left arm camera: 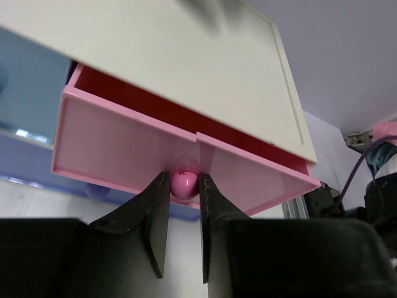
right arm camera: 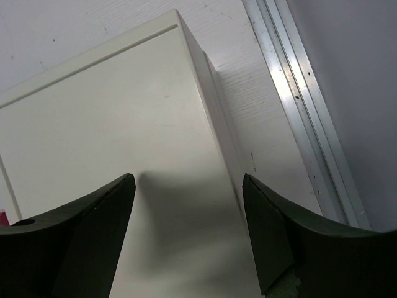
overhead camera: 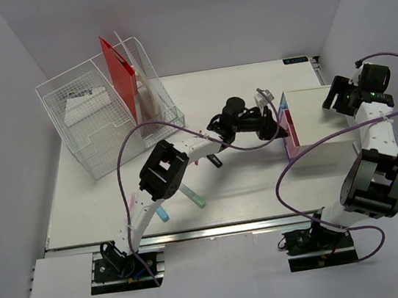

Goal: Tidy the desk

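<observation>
left hand (left arm camera: 182,180) | clamps drawer knob (left arm camera: 184,187) | desk (overhead camera: 89,209) beneath

White table (overhead camera: 245,183), silver rail (overhead camera: 218,228) along its near edge. Wire-mesh organizer (overhead camera: 99,126) stands at far left, white drawer box (overhead camera: 318,117) at right. Front left, close together: teal-tipped pen (overhead camera: 195,197) and blue-tipped pen (overhead camera: 164,214), the latter partly under an arm.

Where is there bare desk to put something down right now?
Two bare patches: the back strip between the wire organizer and the drawer box, and the left front corner of the desk between organizer and front rail. Crowded: the centre, where the left gripper clamps the knob of the pink drawer, with markers beneath that arm.
</observation>
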Controlling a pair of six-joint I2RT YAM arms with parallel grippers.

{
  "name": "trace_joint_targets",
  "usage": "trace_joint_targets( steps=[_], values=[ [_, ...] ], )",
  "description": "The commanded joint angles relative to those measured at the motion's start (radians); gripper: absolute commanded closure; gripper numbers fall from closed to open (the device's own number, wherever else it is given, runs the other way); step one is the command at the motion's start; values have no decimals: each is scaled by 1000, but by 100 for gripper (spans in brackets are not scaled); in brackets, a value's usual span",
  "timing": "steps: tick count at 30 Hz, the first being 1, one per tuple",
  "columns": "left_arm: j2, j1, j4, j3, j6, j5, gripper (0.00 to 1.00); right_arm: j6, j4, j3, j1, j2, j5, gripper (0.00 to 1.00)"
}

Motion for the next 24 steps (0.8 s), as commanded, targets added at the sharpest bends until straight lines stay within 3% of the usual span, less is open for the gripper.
trace_joint_targets(
  steps=[1, 7, 14, 17, 18, 19, 20, 21, 23, 24],
  values=[
    [-162, 34, 11, -84, 36, 46, 94, 0, -35, 12, 4, -4, 51, 25],
    [-252, 45, -48, -186, 94, 63, 98, -3, -47, 26, 4, 12, 112, 27],
    [-354, 73, -116, -324, 162, 57, 94, -1, -53, 37, 4, 16, 119, 27],
    [-365, 73, -127, -342, 182, 48, 80, -1, -56, 40, 4, 16, 119, 28],
    [-366, 74, -130, -341, 180, 48, 65, -3, -56, 43, 4, 13, 119, 27],
    [-365, 74, -133, -336, 180, 51, 56, -6, -56, 48, 4, 13, 117, 28],
    [-366, 73, -142, -335, 179, 49, 52, -6, -59, 52, 4, 13, 117, 27],
    [-369, 76, -148, -335, 180, 48, 41, -10, -61, 57, 4, 10, 117, 27],
    [-385, 77, -163, -353, 191, 14, 33, -13, -68, 80, 4, 6, 109, 25],
    [-413, 79, -162, -370, 197, -3, 22, -21, -73, 89, 3, 4, 109, 24]
  ],
)
